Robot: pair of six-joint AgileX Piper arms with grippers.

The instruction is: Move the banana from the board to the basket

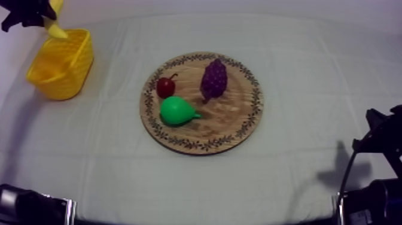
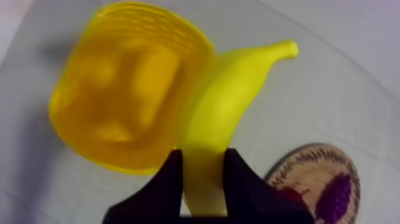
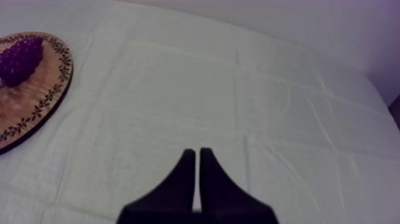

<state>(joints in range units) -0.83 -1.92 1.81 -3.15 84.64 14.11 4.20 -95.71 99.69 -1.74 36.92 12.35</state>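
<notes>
My left gripper (image 1: 42, 18) hangs at the upper left of the top view, above the far rim of the yellow basket (image 1: 60, 64), shut on the banana (image 1: 55, 27). In the left wrist view the banana (image 2: 223, 107) stands between my black fingers (image 2: 169, 184), its tip pointing past the basket (image 2: 125, 89) below. The round wooden board (image 1: 230, 116) lies mid-table with a green pear (image 1: 177, 111), a bunch of grapes (image 1: 214, 78) and a small red fruit (image 1: 166, 87). My right gripper (image 3: 196, 156) lies together as a narrow wedge above bare cloth.
The basket stands at the far left of the table, a hand's width from the board. The right arm (image 1: 377, 140) rests low at the right edge. In the right wrist view the board's rim (image 3: 56, 89) and the grapes (image 3: 21, 59) sit off to one side.
</notes>
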